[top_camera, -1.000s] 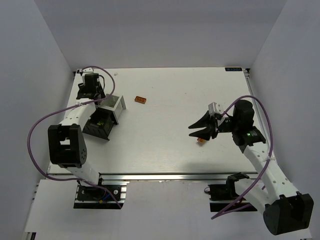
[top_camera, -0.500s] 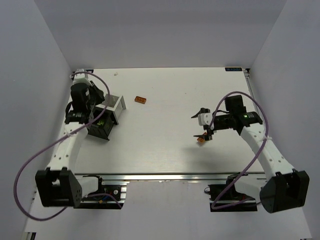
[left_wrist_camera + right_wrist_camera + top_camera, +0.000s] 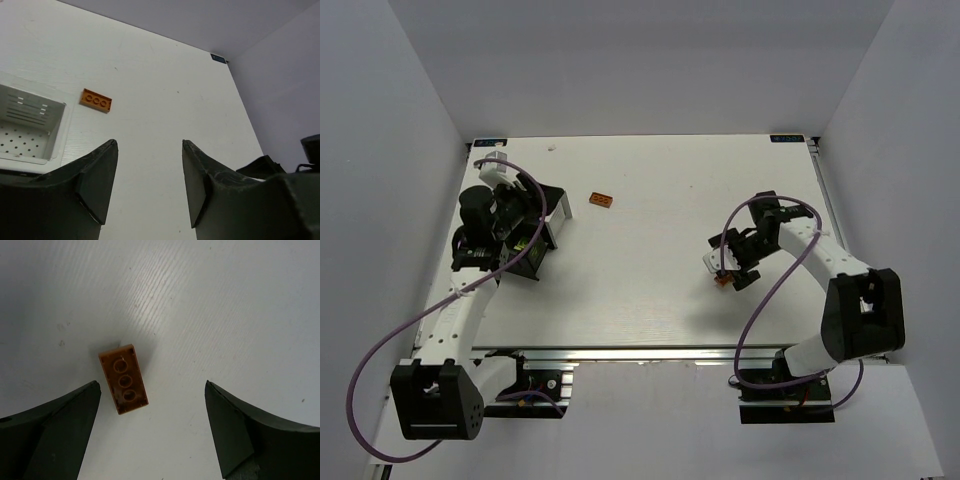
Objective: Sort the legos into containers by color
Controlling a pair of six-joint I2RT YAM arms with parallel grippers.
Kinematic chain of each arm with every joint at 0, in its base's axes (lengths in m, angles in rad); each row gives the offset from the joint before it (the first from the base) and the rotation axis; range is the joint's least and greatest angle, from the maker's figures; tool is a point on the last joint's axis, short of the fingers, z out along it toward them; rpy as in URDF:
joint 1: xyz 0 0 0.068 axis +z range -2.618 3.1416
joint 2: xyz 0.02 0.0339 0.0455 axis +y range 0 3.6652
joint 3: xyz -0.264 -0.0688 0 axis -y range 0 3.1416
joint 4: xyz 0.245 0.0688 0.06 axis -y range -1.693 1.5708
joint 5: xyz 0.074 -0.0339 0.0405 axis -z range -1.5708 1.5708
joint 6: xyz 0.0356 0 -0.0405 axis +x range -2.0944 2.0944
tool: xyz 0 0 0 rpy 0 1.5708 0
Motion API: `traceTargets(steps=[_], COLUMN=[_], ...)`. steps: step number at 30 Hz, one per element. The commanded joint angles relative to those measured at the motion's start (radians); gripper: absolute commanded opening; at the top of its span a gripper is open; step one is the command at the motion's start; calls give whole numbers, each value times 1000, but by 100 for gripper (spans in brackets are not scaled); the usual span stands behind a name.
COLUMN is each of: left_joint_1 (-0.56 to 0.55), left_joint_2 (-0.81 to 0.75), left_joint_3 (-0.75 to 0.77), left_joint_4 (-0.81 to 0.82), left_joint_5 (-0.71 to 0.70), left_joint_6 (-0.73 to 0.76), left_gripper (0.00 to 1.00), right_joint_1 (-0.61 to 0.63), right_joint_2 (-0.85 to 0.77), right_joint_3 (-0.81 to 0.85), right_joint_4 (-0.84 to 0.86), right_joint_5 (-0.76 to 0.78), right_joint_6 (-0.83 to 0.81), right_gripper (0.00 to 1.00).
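Pickup step: R fingers (image 3: 55,435), wide & empty, hang over an orange lego (image 3: 123,385) lying flat on the bench (image 3: 225,300), right side. Next move calls for lowering, then closing across its narrow width. L fingers (image 3: 95,180), part-open & empty, hover by the white container (image 3: 56,131), far left.

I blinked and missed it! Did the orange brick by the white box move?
No. The orange brick lies just as far from the back edge of the table as before.
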Motion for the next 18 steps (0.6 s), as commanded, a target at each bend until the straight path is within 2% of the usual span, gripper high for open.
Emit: traceTargets(steps=[1, 18], left_joint_1=[2, 2], left_joint_2=[-44, -62], left_joint_3=[-7, -13], left_joint_4=[48, 70], left_joint_5=[76, 107], left_joint_6=[-35, -61], left_gripper=[64, 66], right_joint_1=[-1, 23], right_joint_2=[29, 193], right_joint_3=[45, 97], right_joint_4=[-47, -33], right_joint_5=[77, 135], right_joint_6=[-73, 0], right_gripper=[89, 84])
